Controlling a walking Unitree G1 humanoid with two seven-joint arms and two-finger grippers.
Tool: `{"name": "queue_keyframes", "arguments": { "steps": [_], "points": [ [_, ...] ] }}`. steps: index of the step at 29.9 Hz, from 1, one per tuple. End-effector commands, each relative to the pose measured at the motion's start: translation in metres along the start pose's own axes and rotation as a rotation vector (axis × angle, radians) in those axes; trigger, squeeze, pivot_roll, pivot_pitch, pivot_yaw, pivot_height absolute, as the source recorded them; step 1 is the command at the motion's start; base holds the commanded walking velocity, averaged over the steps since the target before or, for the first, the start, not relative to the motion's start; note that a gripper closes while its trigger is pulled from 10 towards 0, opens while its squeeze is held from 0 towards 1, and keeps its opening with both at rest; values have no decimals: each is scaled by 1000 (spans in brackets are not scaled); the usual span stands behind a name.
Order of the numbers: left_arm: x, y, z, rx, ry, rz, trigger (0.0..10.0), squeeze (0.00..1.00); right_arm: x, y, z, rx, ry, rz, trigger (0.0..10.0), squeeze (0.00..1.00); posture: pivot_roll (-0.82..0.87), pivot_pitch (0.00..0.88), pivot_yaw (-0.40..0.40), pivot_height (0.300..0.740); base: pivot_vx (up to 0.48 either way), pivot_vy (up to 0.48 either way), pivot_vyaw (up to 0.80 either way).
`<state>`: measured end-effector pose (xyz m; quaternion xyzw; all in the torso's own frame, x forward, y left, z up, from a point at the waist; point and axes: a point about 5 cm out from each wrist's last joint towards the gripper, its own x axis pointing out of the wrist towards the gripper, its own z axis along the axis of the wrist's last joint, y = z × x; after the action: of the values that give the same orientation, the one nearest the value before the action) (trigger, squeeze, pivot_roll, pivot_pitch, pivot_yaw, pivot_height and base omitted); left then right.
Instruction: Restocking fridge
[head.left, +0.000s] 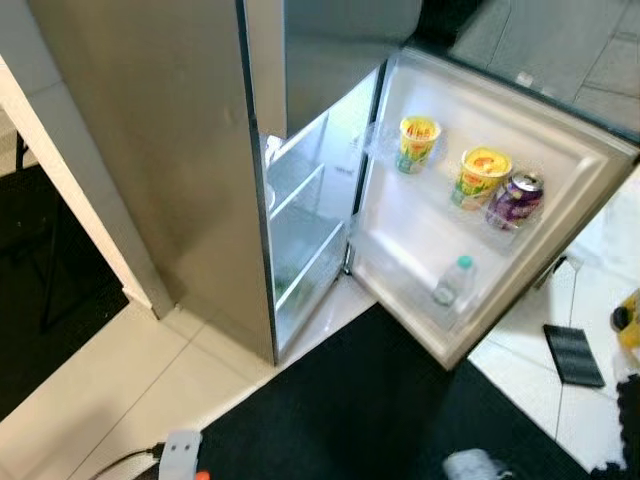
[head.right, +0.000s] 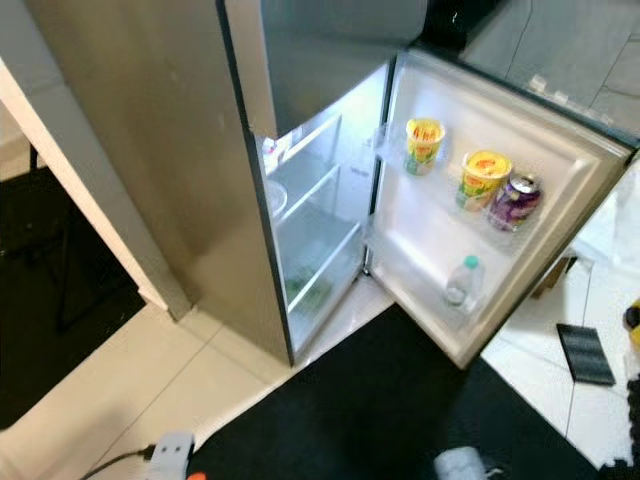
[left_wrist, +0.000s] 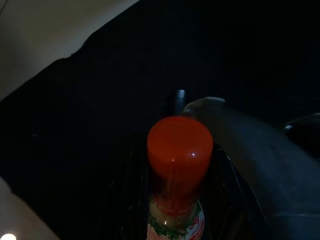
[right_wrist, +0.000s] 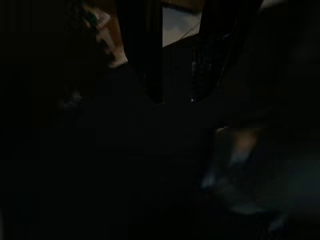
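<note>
The fridge (head.left: 170, 150) stands with its lower door (head.left: 560, 150) swung wide open to the right. On the upper door shelf stand two yellow noodle cups (head.left: 418, 142) (head.left: 481, 176) and a purple can (head.left: 516, 199). A small water bottle (head.left: 453, 280) sits in the lower door shelf. The glass shelves (head.left: 300, 190) inside look nearly bare. In the left wrist view my left gripper (left_wrist: 179, 165) is shut on a red-capped seasoning bottle (left_wrist: 180, 145), held upright over the dark mat. My right gripper (right_wrist: 177, 97) hangs in the shade, its two black fingers apart with nothing between them.
A black mat (head.left: 360, 400) lies on the white tiled floor (head.left: 120, 390) before the fridge. A flat black object (head.left: 573, 353) and something yellow (head.left: 630, 318) lie on the tiles at the right. A pale wall edge (head.left: 70, 190) stands left of the fridge.
</note>
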<state>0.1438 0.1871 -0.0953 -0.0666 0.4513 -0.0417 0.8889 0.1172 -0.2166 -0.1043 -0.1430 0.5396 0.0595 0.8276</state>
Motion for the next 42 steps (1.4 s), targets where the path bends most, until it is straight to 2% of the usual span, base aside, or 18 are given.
{"name": "queue_keyframes", "arguments": {
  "steps": [1,4,7,11,13,19,26,35,42],
  "points": [
    [-2,3,-7,-28,30,20,10000,0,0,2,0,-44,9,29,10000,0,-23,19,-10,740,0,0,0],
    [0,4,-1,-33,24,31,10000,0,2,13,6,-102,38,137,10000,0,-41,0,-5,740,0,0,0],
    [1,4,1,-34,23,35,10000,0,2,12,8,-126,44,149,10000,0,-41,0,-6,740,0,0,0],
    [2,5,5,-45,12,50,10000,0,3,1,20,-122,21,123,10000,0,-35,0,-17,740,0,0,0],
    [3,6,9,-79,-2,67,10000,0,4,-8,33,-118,-3,97,10000,0,-26,0,-25,740,0,0,0],
    [1,5,3,-122,18,56,10000,0,5,1,33,-135,3,122,10000,0,-24,0,-21,740,0,-303,0],
    [1,5,0,-119,30,57,10000,0,5,10,27,-140,17,147,10000,0,-30,0,-14,740,0,-470,0],
    [2,5,2,-115,28,53,10000,0,4,2,21,-120,39,117,10000,0,-35,0,-13,740,0,-450,0],
    [2,5,2,-112,30,74,10000,0,4,2,23,-110,33,116,10000,0,-38,0,-10,740,0,0,0]
  ]
}}
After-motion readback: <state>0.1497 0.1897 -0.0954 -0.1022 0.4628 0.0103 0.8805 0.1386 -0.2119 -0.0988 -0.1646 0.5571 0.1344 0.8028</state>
